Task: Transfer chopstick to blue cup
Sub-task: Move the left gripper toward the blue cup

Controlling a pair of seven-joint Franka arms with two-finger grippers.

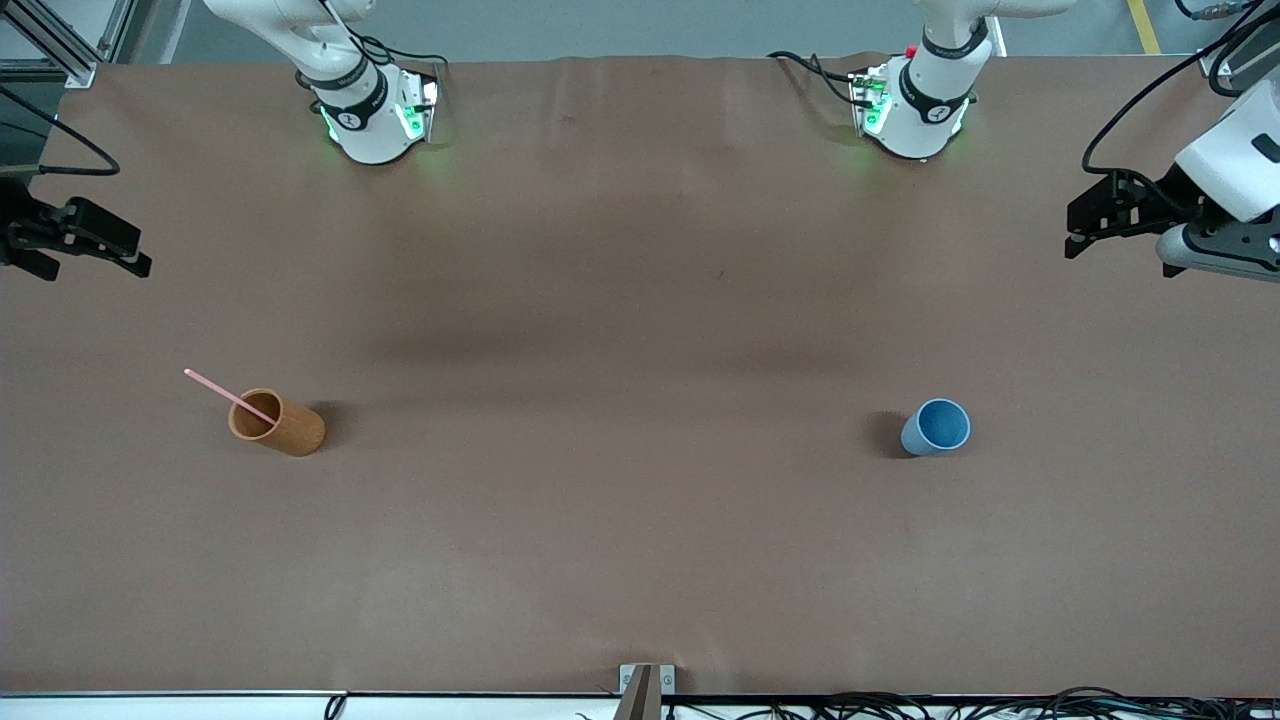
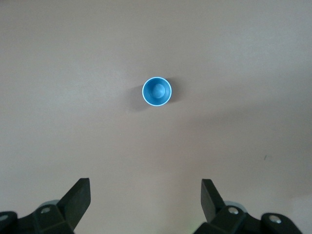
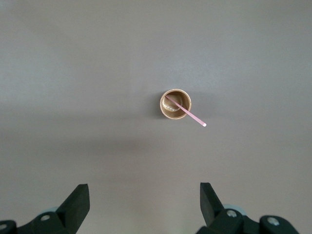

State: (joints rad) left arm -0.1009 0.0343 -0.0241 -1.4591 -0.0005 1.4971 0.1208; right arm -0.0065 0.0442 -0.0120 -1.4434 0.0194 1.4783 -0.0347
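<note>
A thin pale-pink chopstick [image 1: 228, 395] leans in an orange-brown cup [image 1: 285, 428] toward the right arm's end of the table; its upper end sticks out over the rim. The right wrist view shows the cup [image 3: 170, 109] and the chopstick [image 3: 191, 116] from above. The blue cup [image 1: 938, 428] stands upright and empty toward the left arm's end and shows in the left wrist view [image 2: 157, 91]. My right gripper [image 1: 95, 262] [image 3: 145, 191] is open and empty, high over the table's edge. My left gripper [image 1: 1078, 228] [image 2: 145, 187] is open and empty, high over its own end.
The table [image 1: 640, 300] has a plain brown cover. The two arm bases [image 1: 375, 110] [image 1: 915, 105] stand along the edge farthest from the front camera. A small bracket [image 1: 646, 685] and cables lie at the edge nearest that camera.
</note>
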